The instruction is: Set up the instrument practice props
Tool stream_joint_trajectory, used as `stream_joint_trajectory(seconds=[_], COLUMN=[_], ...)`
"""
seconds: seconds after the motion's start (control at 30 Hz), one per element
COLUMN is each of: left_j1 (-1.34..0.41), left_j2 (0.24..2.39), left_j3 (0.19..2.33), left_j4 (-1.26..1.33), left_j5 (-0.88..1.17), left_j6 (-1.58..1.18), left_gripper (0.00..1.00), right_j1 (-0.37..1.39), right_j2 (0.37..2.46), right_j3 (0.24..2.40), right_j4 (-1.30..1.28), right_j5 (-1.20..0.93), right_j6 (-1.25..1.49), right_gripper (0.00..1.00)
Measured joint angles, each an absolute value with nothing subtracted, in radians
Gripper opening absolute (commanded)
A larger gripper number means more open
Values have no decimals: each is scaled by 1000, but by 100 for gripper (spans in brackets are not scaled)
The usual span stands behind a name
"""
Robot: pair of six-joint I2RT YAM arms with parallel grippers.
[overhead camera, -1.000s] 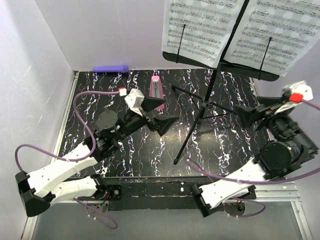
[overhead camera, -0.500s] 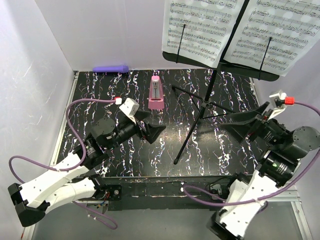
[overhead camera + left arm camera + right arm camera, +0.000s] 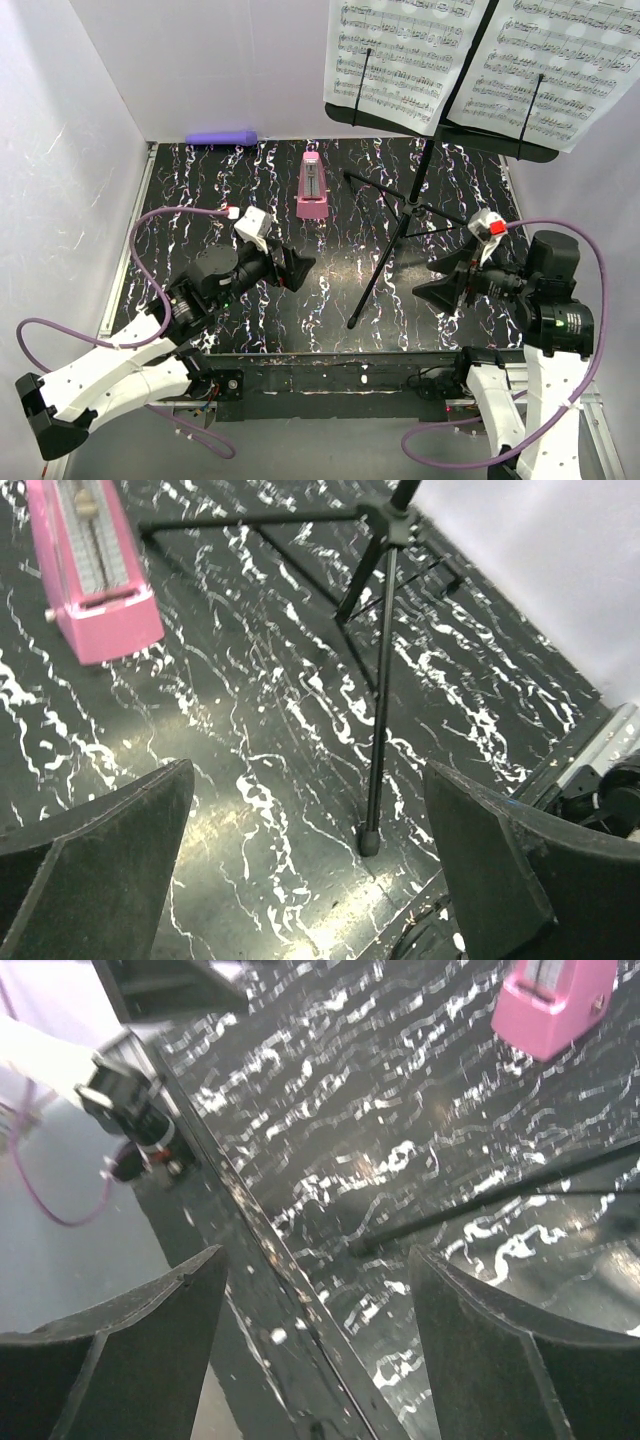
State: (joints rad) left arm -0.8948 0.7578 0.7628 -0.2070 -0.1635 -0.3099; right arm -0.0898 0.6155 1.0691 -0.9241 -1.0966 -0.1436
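Observation:
The black music stand (image 3: 402, 222) rises from its tripod at the middle right of the table. Two white sheet-music pages (image 3: 402, 55) (image 3: 556, 62) rest on its desk. The pink metronome (image 3: 311, 187) is upright at the back centre, left of the stand. My left gripper (image 3: 296, 268) hangs open and empty, in front of and left of the metronome. My right gripper (image 3: 440, 284) is open and empty too, pointing left beside the stand's near legs. The left wrist view shows the metronome (image 3: 96, 572) and a stand leg (image 3: 381, 680) beyond the left gripper (image 3: 310, 880). The right wrist view shows the metronome (image 3: 556, 1000), a leg (image 3: 500, 1206) and the right gripper (image 3: 315, 1350).
A purple cylinder (image 3: 222, 137) lies against the back wall at the left. White walls close in the table on the left, back and right. The stand's three legs spread low across the marbled top. The table's front edge (image 3: 232, 1215) runs under my right gripper.
Both arms have drawn back toward the near edge. The left gripper moved away from the metronome. The right gripper swung down from the right side and now points left near the stand's legs.

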Motion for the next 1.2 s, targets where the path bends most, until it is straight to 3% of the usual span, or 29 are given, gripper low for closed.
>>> stream_joint_trajectory(seconds=[0.23, 0.8, 1.2], left_j1=[-847, -641, -607], left_j2=[827, 984, 1338], left_j3=[750, 722, 1011], left_j4=[-236, -233, -297], left_j5=[-183, -81, -68], left_j6=[-382, -466, -464], left_gripper=[98, 98, 98], right_j1=[-49, -45, -45], right_j2=[617, 595, 571], right_j3=[915, 656, 656], right_j4=[-924, -720, -714], right_j5=[-982, -959, -944], right_j6=[-344, -431, -453], right_gripper=[84, 88, 88])
